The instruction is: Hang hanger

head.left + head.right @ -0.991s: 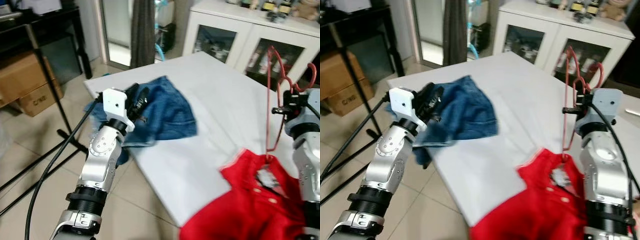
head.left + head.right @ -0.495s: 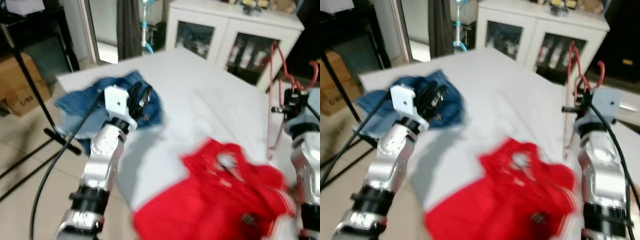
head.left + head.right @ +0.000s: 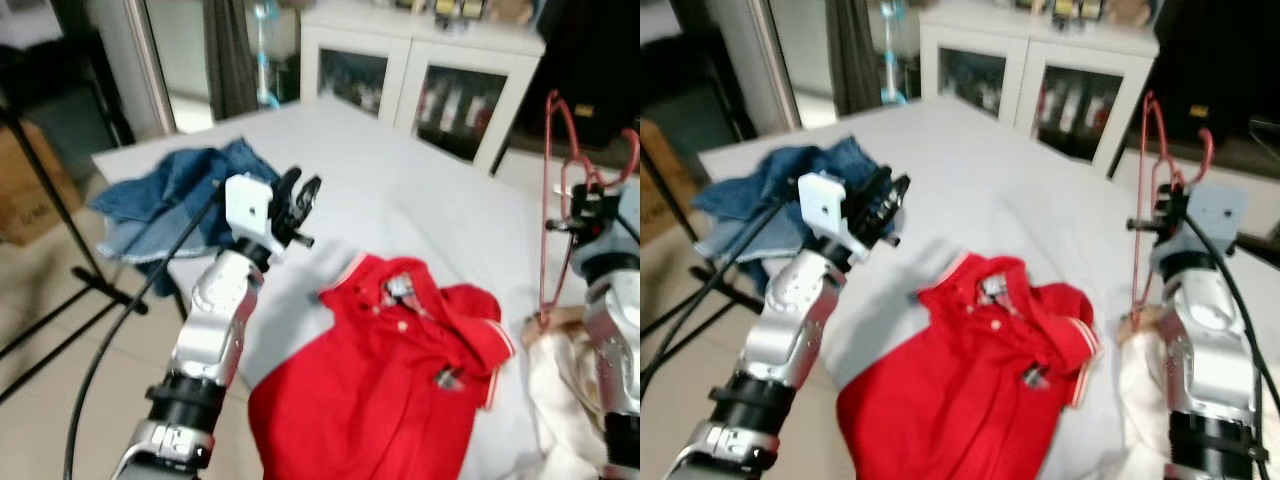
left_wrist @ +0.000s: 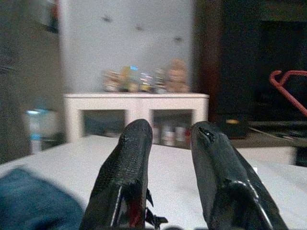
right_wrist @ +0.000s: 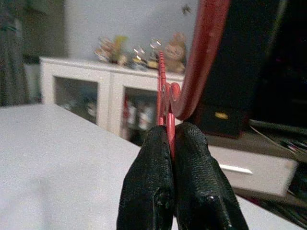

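Holding the red wire hanger (image 3: 556, 190) upright, my right gripper (image 5: 171, 143) is pinching its wire tight between both black fingers, above the right part of the white table (image 3: 430, 195). The hanger's long side is hanging down toward a pale garment (image 3: 560, 380) bunched below that arm. My left gripper (image 3: 298, 198) is hovering over the table with its fingers parted and nothing between them, just above the collar end of the red polo shirt (image 3: 390, 370), which is lying spread flat. Blue jeans (image 3: 170, 195) are sitting crumpled on the far left corner, well apart from the shirt. I am judging the task as only begun: the hanger is in hand, but nothing is threaded onto it and I am not seeing a rail or hook to hang it on. A white glass-door cabinet (image 3: 420, 75) is standing behind the table.
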### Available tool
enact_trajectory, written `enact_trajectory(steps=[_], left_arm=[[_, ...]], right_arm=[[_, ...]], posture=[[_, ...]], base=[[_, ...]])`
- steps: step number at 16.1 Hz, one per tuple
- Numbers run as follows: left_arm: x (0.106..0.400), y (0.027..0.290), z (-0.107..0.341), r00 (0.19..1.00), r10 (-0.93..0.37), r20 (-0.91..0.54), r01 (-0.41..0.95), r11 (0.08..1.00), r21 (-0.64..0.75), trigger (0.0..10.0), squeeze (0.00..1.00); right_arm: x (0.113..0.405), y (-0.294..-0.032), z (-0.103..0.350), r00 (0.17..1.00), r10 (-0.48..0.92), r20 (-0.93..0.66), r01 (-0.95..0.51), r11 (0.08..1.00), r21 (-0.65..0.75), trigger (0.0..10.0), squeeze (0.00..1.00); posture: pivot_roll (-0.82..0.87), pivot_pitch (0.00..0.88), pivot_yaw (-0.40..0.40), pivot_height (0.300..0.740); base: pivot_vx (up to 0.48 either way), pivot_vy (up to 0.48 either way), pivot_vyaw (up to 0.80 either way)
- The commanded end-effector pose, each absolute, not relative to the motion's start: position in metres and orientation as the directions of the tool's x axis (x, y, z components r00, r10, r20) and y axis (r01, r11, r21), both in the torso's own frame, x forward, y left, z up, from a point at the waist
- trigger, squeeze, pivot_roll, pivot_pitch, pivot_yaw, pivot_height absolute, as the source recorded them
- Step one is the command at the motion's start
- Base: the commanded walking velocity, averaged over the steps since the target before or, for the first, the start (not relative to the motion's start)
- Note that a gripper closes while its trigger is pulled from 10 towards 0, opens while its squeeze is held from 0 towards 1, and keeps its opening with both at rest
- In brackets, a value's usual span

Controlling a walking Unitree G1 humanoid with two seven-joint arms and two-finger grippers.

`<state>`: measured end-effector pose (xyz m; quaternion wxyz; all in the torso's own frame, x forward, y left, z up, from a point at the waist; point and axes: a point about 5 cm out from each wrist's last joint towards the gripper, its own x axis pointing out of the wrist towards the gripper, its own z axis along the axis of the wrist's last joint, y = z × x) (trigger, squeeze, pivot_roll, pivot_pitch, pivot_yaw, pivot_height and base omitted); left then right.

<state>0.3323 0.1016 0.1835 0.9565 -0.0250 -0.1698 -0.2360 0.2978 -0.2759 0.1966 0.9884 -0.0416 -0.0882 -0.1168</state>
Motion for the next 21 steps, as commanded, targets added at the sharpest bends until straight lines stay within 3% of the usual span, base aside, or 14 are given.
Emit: enact_trajectory(steps=[1,12,14,18,21], left_arm=[[0.3321,0.1000,0.1842,0.827,-0.452,0.334,0.466,0.884,0.042,10.0,0.00],[0.3320,0.1001,0.1843,0.827,-0.453,0.334,0.468,0.883,0.041,10.0,0.00],[0.3331,0.0987,0.1902,0.812,-0.469,0.346,0.459,0.881,0.118,10.0,0.00],[0.3338,0.0981,0.1910,0.811,-0.470,0.349,0.457,0.881,0.126,10.0,0.00],[0.3340,0.0976,0.1912,0.809,-0.471,0.353,0.462,0.879,0.114,10.0,0.00]], right_arm=[[0.2982,-0.2717,0.2010,0.956,-0.207,0.207,0.224,0.973,-0.061,10.0,0.00],[0.2981,-0.2717,0.2012,0.956,-0.207,0.207,0.224,0.973,-0.063,10.0,0.00],[0.2997,-0.2684,0.2010,0.964,-0.196,0.181,0.210,0.976,-0.061,10.0,0.00],[0.3003,-0.2682,0.2017,0.965,-0.191,0.179,0.205,0.977,-0.064,10.0,0.00],[0.3004,-0.2680,0.2027,0.965,-0.191,0.178,0.205,0.977,-0.063,10.0,0.00]], posture=[[0.01,0.054,-0.020,0.740],[0.01,0.054,-0.020,0.740],[0.01,0.052,-0.014,0.740],[0.01,0.050,-0.016,0.740],[0.01,0.049,-0.015,0.740]], base=[[0.000,0.000,0.00],[0.000,0.000,0.00],[0.000,0.000,-0.80],[0.000,-0.457,-0.80],[0.000,0.000,-0.80]])
